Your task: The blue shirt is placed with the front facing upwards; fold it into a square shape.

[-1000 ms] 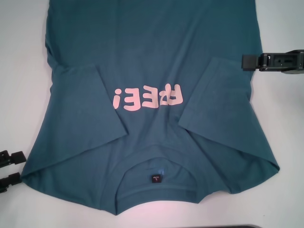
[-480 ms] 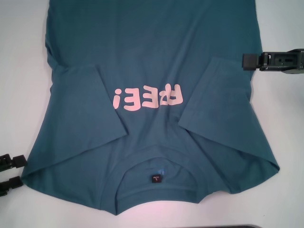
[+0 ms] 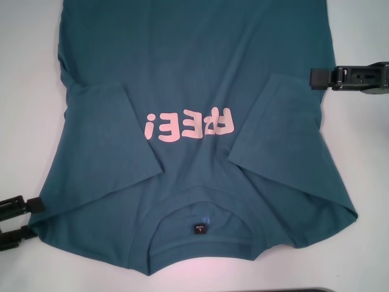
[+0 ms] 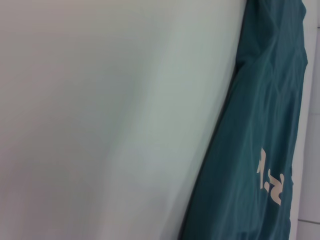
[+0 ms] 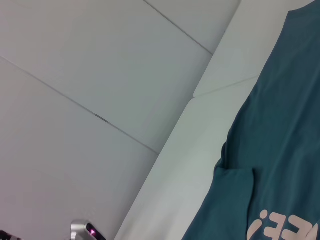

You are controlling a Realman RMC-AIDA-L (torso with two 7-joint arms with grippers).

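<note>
The blue shirt [image 3: 200, 121] lies between left hand [image 3: 27, 220] and right hand [image 3: 316, 78].

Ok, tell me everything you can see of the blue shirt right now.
The blue shirt is a dark teal short-sleeved tee of soft, cotton-looking cloth, lying flat and front up on the white table, collar toward the robot. Both sleeves are folded in over the chest, flanking pink block lettering. A small black label sits inside the neckline. Light wrinkles run near the shoulders. The left gripper, open, reaches the shoulder corner; the right gripper sits at the opposite side edge.
</note>
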